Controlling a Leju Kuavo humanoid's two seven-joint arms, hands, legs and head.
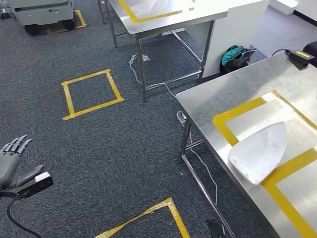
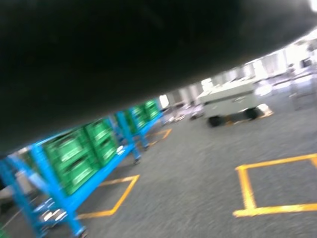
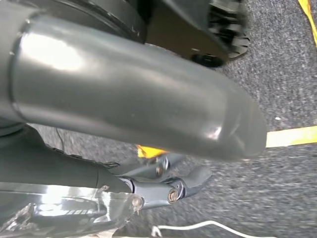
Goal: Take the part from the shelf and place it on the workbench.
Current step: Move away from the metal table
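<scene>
The white part [image 1: 259, 151] is lying on the steel worktop [image 1: 209, 99], sitting inside the yellow tape frame [image 1: 239, 111] and overlapping the tape strip nearest the robot, so the placing looks done and the step in hand seems to be clearing away from the worktop.

The left robot hand [image 1: 13, 158] is hanging low over the carpet, fingers spread and holding nothing; the part is lying well apart from it, far off towards the robot's right and further forward. In the right wrist view the right robot hand [image 3: 164, 181] is showing a thick grey thumb and dark fingers stretched out straight above the carpet, nothing between them.

To finish well, I would judge both arms should be staying down and close to the body, so nothing is brushing the worktop edge or nudging the part out of its frame. A white cable [image 1: 203, 166] is trailing on the floor beside the worktop legs, ahead of the right robot hand, and is worth stepping clear of.
</scene>
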